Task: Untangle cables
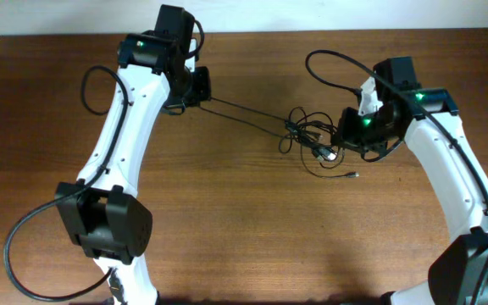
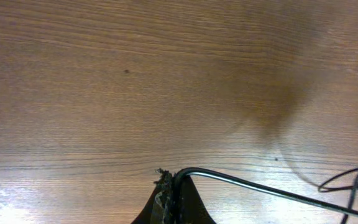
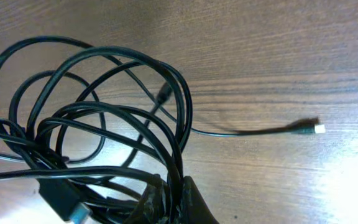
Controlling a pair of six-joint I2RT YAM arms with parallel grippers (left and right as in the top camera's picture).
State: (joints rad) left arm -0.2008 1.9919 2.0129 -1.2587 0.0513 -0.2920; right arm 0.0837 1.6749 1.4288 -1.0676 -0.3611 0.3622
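Note:
The cables (image 1: 310, 134) form a knotted black clump at the table's middle right. Two taut strands run from the clump left to my left gripper (image 1: 200, 95), which is shut on them; in the left wrist view one strand (image 2: 260, 186) bends out of the closed fingertips (image 2: 178, 180). My right gripper (image 1: 343, 140) sits at the clump's right edge. In the right wrist view it (image 3: 174, 186) is shut on strands of the looped clump (image 3: 92, 130). A loose end with a small plug (image 3: 309, 129) lies on the wood to the right.
The table (image 1: 244, 237) is brown wood. A thicker black arm cable (image 1: 333, 72) loops above the right arm. Another arm cable (image 1: 24, 246) curves at the left base. A small plug end (image 1: 352, 175) lies below the clump.

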